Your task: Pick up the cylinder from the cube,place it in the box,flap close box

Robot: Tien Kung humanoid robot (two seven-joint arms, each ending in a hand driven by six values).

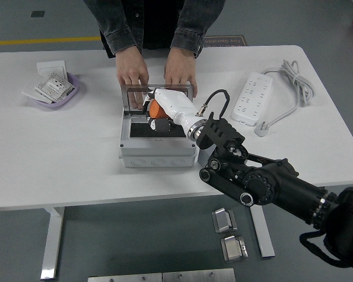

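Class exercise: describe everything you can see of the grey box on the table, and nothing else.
The box is a light grey, plastic-looking case, rectangular, standing flat at the middle of the white table. Its clear, grey-framed lid stands open at the far side, where a person's hands rest on its top edge. The inside looks dark. The robot's right hand, white-shelled, reaches into the opening holding an orange cylinder. Small round marks show along the front wall.

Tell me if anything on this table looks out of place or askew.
Nothing stands out. The robot's right hand holds the orange cylinder inside the open grey box, while a person's hands steady its raised lid. The white power strip lies flat.
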